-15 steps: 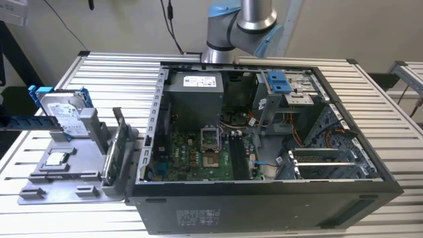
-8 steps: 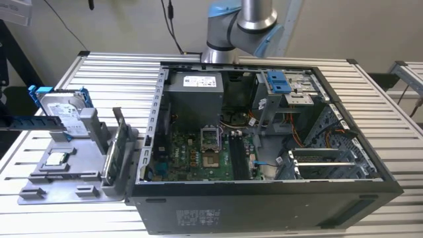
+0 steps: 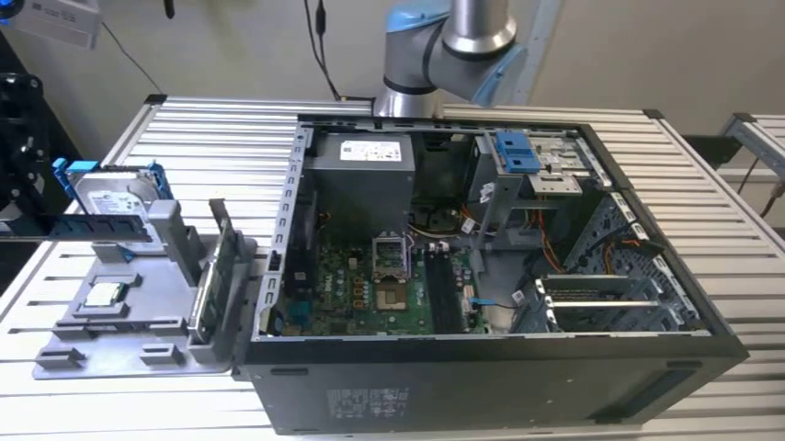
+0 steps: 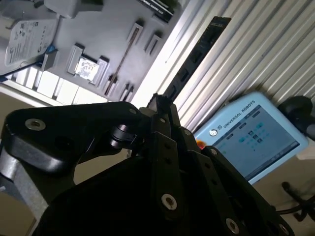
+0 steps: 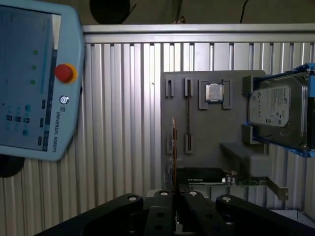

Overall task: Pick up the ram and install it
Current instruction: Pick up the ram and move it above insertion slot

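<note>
The ram (image 3: 88,227), a long dark bluish-green stick with black chips, hangs level in the air above the grey holder tray (image 3: 135,322) at the exterior view's left. My gripper (image 3: 13,219) is shut on one end of it at that view's left edge. In the second wrist view the black fingers (image 4: 165,123) close on the ram (image 4: 197,54), which sticks out beyond them over the slatted table. In the first wrist view the gripper (image 5: 174,209) hangs over the tray (image 5: 206,142). The open computer case (image 3: 687,276) with its green motherboard (image 3: 368,294) stands to the exterior view's right of the tray.
On the tray sit a silver hard drive in a blue frame (image 3: 117,188), a small square chip (image 3: 105,294) and an upright green card (image 3: 221,276). A blue-edged teach pendant (image 5: 34,83) lies on the slatted table (image 3: 221,138). The arm's base (image 3: 448,46) rises behind the case.
</note>
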Controlling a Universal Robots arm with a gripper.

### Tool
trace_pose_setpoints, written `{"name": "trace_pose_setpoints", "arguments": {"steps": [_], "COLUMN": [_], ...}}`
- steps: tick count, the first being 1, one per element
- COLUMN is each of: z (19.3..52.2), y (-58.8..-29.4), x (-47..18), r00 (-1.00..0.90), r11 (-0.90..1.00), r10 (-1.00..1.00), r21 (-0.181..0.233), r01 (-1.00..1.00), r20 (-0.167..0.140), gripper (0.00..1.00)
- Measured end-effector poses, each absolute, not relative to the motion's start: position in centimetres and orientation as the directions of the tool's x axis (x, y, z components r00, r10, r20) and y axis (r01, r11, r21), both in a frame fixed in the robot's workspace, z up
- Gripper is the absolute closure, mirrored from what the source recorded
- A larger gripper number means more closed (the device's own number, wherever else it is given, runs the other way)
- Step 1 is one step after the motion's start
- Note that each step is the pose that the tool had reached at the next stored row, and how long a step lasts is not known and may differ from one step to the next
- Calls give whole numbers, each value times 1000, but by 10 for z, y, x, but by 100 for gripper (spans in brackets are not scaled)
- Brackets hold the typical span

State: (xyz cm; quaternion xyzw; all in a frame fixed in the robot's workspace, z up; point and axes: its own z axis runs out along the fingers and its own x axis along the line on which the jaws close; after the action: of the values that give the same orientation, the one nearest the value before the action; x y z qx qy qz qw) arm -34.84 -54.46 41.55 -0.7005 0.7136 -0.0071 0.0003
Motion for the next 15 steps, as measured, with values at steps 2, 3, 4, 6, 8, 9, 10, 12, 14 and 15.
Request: {"name": "trace_pose_setpoints", "arguments": {"steps": [2,3,4,6,8,9,10,12,14,15], "z": [415,415,415,415,415,415,415,415,415,415], "y": [-545,-545,-545,-545,-545,-545,-545,-545,-545,-545], "x": [-341,-338,-334,-327,-320,-317,-313,-306,-299,-295], "r00": [-18,-18,-18,-18,-18,-18,-18,-18,-17,-17], "r11": [18,18,18,18,18,18,18,18,17,17], "r10": [-1000,-1000,-1000,-1000,-1000,-1000,-1000,-1000,-1000,-1000], "r21": [-10,-10,-9,-8,-8,-8,-7,-7,-6,-6], "r01": [-1000,-1000,-1000,-1000,-1000,-1000,-1000,-1000,-1000,-1000], "r20": [10,9,9,9,9,9,9,9,9,9], "gripper": [86,86,86,86,86,86,86,86,86,86]}}
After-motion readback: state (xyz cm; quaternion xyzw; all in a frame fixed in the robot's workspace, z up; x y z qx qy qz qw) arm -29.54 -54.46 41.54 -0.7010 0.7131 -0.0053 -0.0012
